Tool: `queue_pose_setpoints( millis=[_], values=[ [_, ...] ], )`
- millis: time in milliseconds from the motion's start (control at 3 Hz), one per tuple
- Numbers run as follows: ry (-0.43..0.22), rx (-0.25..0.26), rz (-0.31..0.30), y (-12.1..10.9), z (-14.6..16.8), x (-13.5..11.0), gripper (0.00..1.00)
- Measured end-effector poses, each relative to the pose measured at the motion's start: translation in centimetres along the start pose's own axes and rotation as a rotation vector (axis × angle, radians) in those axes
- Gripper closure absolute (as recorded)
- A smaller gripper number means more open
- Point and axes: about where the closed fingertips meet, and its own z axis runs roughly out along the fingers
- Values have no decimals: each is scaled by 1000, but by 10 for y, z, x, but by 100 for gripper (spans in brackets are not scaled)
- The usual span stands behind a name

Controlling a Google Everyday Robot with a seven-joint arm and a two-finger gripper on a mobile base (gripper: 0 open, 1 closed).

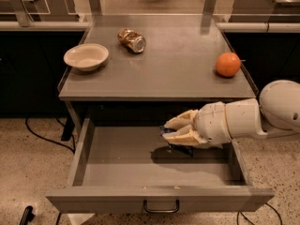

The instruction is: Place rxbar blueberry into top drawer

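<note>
Arm (243, 118) reached in level from the right of my view, crossing the right wall of the open top drawer (159, 198). Gripper (174, 129) hung inside it, right of centre, just under the table (178, 74) edge. Its fingers were clamped on the rxbar blueberry (181, 149), which showed dark beneath them. Bare drawer floor lay left and forward. I counted one bar. One bowl (86, 56), one can (131, 40) and one orange (228, 64) sat on top.
</note>
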Motion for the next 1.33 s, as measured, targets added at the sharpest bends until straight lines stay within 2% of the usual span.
queue_pose_setpoints(
  millis=[667,1000,1333],
  values=[
    [109,-21,90,-35,27,60,100],
    [138,-10,156,-40,33,85,100],
    [168,9,254,-44,46,121,100]
  ],
)
